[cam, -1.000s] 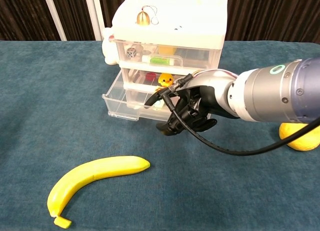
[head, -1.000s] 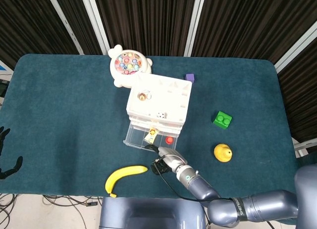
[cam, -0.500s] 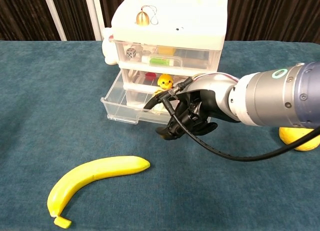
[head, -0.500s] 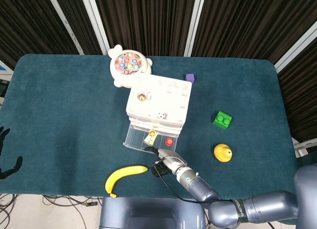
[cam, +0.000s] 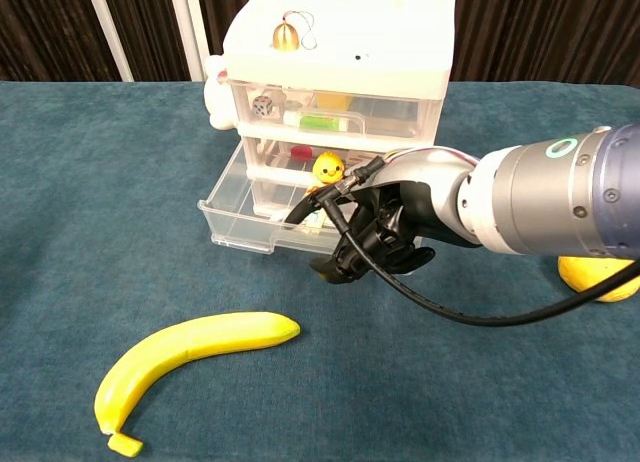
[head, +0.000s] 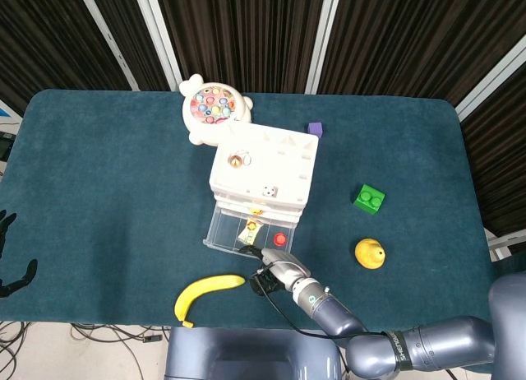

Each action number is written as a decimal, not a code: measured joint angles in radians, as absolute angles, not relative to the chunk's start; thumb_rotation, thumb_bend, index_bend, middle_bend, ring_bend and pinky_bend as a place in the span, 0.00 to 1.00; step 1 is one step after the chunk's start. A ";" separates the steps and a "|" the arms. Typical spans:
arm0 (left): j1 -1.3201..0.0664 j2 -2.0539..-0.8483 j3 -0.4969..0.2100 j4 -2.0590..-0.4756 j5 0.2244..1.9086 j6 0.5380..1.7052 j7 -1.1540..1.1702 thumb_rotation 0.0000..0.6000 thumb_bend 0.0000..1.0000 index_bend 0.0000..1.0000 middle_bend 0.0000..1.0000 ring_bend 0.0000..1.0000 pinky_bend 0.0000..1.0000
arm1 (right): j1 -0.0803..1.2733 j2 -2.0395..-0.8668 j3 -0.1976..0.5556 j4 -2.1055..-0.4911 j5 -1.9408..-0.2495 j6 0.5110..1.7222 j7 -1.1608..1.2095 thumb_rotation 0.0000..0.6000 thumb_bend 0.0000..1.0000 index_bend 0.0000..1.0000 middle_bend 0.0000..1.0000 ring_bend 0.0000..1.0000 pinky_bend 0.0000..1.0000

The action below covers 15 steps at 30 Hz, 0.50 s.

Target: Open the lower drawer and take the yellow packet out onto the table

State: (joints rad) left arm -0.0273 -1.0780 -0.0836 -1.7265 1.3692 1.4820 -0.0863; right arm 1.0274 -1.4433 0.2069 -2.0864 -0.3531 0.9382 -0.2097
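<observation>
One right hand, fingers curled on the front edge of the pulled-out lower drawer, one banana and one green brick on the tabletop.

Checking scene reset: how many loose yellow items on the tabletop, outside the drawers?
2: banana near the front edge, left of the right hand; yellow pear-like fruit on the right. None seem hidden.

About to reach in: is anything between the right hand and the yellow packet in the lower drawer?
Only the lower drawer's clear front wall, where the right hand grips. The yellow packet lies behind it, open from above; a red piece sits beside it.
</observation>
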 measured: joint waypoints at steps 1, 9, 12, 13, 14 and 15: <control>-0.027 -1.078 -0.084 -1.727 1.369 1.482 -0.086 1.00 0.36 0.04 0.00 0.00 0.00 | 1.028 -1.443 0.207 -2.086 -0.353 0.938 -0.209 1.00 0.54 0.19 0.91 0.98 1.00; -0.027 -1.077 -0.084 -1.728 1.367 1.480 -0.085 1.00 0.36 0.04 0.00 0.00 0.00 | 1.027 -1.442 0.211 -2.081 -0.353 0.948 -0.202 1.00 0.54 0.19 0.91 0.98 1.00; -0.027 -1.077 -0.084 -1.728 1.366 1.479 -0.085 1.00 0.36 0.04 0.00 0.00 0.00 | 1.027 -1.439 0.214 -2.080 -0.355 0.960 -0.203 1.00 0.53 0.19 0.91 0.98 1.00; -0.028 -1.077 -0.084 -1.728 1.366 1.479 -0.086 1.00 0.36 0.04 0.00 0.00 0.00 | 1.025 -1.435 0.218 -2.081 -0.357 0.966 -0.202 1.00 0.53 0.19 0.91 0.98 1.00; -0.028 -1.077 -0.083 -1.728 1.366 1.479 -0.085 1.00 0.36 0.04 0.00 0.00 0.00 | 1.024 -1.431 0.221 -2.084 -0.358 0.969 -0.200 1.00 0.52 0.19 0.91 0.98 1.00; -0.028 -1.077 -0.084 -1.728 1.366 1.479 -0.085 1.00 0.36 0.04 0.00 0.00 0.00 | 1.022 -1.426 0.223 -2.087 -0.360 0.972 -0.199 1.00 0.51 0.19 0.91 0.98 1.00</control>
State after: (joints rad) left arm -0.0276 -1.0769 -0.0837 -1.7280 1.3664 1.4795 -0.0854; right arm 1.0223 -1.4257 0.2231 -2.0866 -0.3597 0.9717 -0.1994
